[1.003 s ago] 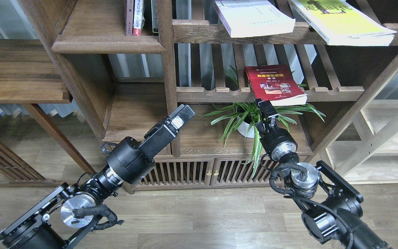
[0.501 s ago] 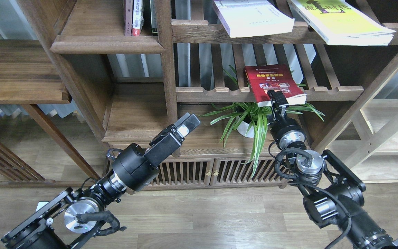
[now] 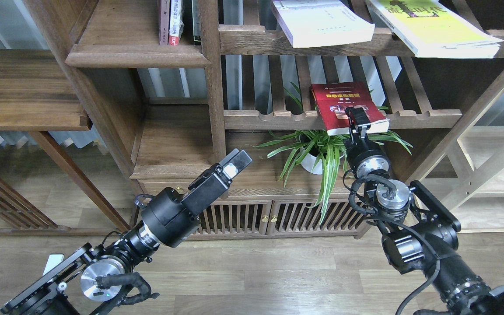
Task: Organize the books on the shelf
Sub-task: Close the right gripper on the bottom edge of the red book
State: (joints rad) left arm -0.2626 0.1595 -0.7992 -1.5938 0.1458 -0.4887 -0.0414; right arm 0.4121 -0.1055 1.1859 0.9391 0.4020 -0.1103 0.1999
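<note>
On the slatted rack lies the red book [image 3: 347, 106], its near edge overhanging; our right gripper [image 3: 358, 119] overlaps that edge, grip unclear. Our left gripper [image 3: 233, 164] hovers empty near the shelf [image 3: 169, 144], opening unclear.

The dark red book [image 3: 346, 106], its cover bearing a yellow title and small photos, lies flat on the lower slatted rack with its near edge jutting past the scalloped front rail. Higher up, the white book [image 3: 322, 22] and the yellow-green book [image 3: 435, 28] lie face up on the upper rack, side by side, both overhanging the front rail (the yellow-green one skewed, its corner pointing right). The shelf [image 3: 136, 54], a solid dark-brown board with a thick moulded lip, sits at upper left, thin upright volumes at its right end.
</note>
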